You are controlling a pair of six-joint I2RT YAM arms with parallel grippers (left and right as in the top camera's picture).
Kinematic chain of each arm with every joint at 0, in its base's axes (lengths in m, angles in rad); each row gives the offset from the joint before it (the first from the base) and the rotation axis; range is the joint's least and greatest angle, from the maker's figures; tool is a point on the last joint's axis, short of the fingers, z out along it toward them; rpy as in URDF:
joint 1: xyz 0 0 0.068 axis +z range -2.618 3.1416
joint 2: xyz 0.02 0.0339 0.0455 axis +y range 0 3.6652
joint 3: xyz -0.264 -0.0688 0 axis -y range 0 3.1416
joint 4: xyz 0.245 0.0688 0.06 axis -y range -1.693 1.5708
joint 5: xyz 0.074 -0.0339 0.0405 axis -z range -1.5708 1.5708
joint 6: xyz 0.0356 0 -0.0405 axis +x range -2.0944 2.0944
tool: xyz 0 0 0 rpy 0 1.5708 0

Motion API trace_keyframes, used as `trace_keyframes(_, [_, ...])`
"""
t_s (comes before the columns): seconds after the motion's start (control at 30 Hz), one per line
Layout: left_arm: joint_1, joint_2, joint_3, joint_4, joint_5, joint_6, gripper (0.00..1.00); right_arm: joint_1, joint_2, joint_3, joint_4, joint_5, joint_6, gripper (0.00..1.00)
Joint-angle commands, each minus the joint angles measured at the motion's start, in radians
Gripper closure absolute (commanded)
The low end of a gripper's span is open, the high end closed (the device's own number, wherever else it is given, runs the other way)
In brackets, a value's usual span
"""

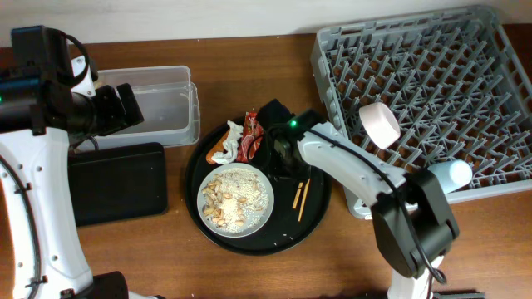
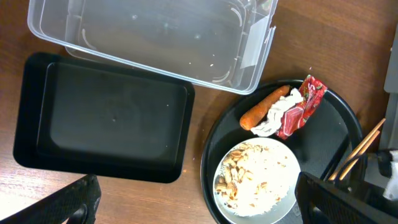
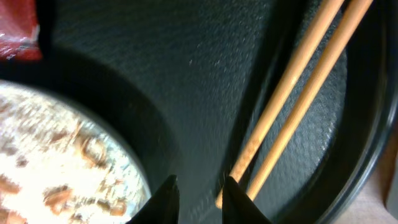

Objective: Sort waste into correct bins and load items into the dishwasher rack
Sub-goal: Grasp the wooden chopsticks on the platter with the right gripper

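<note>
A pale plate (image 1: pixel 237 198) with beige rice scraps sits on the round black tray (image 1: pixel 312 220). Behind it lie a red wrapper (image 1: pixel 252 138), a white tissue (image 1: pixel 228 143) and an orange carrot piece (image 1: pixel 221 156). Wooden chopsticks (image 1: pixel 301 196) lie on the tray's right side. My right gripper (image 1: pixel 281 162) hovers low over the tray between plate and chopsticks. In the right wrist view its fingers (image 3: pixel 200 199) are slightly apart and empty, beside the chopsticks' (image 3: pixel 298 93) near end. My left gripper (image 2: pixel 199 208) is wide open and empty above the bins. A white bowl (image 1: pixel 378 123) and light-blue cup (image 1: pixel 454 173) rest in the grey rack (image 1: pixel 432 75).
The clear tub (image 1: pixel 162 104) and the black rectangular tray (image 1: pixel 116 193) lie at the left, both empty; the left wrist view shows the tub (image 2: pixel 155 37) and the black tray (image 2: pixel 106 118) side by side. The rack fills the right rear.
</note>
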Motion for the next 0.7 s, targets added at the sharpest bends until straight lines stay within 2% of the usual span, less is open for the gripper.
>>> trace_keyframes(0.0, [0.003,0.005,0.008,0.002,-0.005,-0.010,0.01,-0.047,0.004,-0.001,0.012,0.039,0.055,0.76])
trace_keyframes(0.07, [0.003,0.005,0.008,0.002,-0.005,-0.010,0.01,-0.075,0.011,-0.003,0.009,0.039,0.061,0.72])
trace_keyframes(0.43, [0.003,0.005,0.008,0.002,-0.005,-0.010,0.01,-0.094,0.132,-0.017,0.016,0.032,0.095,0.73])
trace_keyframes(0.5, [0.003,0.005,0.008,0.002,-0.005,-0.010,0.01,-0.094,0.132,-0.016,0.016,0.027,0.084,0.91])
trace_keyframes(0.53, [0.003,0.005,0.008,0.002,-0.005,-0.010,0.01,-0.094,0.126,-0.009,0.016,0.020,0.068,0.96])
trace_keyframes(0.67, [0.003,0.005,0.008,0.002,-0.005,-0.010,0.01,-0.095,0.019,0.132,-0.060,0.021,-0.114,0.96])
